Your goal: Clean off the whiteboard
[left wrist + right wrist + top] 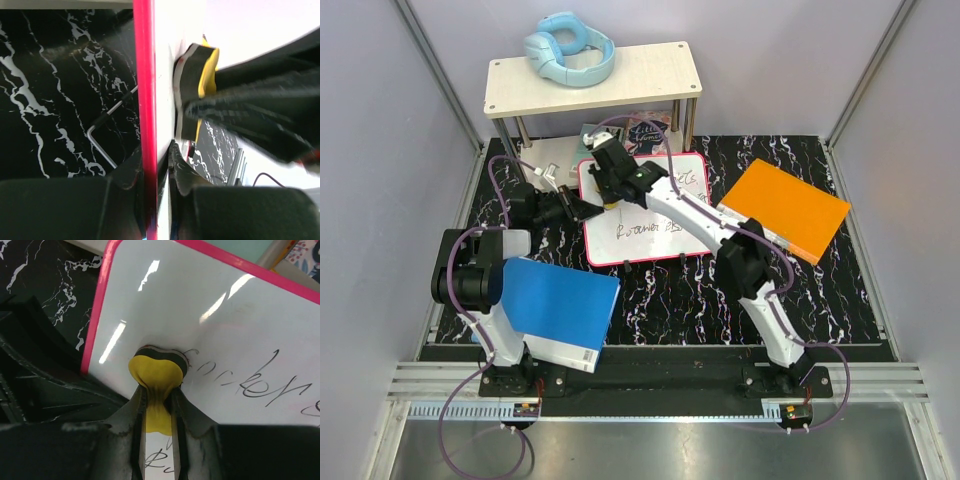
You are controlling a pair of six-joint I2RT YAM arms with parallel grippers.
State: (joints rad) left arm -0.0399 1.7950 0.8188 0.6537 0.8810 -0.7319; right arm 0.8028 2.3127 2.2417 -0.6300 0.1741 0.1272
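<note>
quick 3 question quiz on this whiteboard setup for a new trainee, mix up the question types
1. True or false: the whiteboard is wiped clean.
2. What is the right gripper shut on? A) an orange book B) a yellow and black eraser C) headphones
3. Which gripper clamps the whiteboard's edge?
Key: 1. False, handwriting shows on it. 2. B. 3. The left gripper.

Left gripper: clamped on the whiteboard's left rim. Right gripper: arm outstretched over the whiteboard, pinching yellow eraser against it.
</note>
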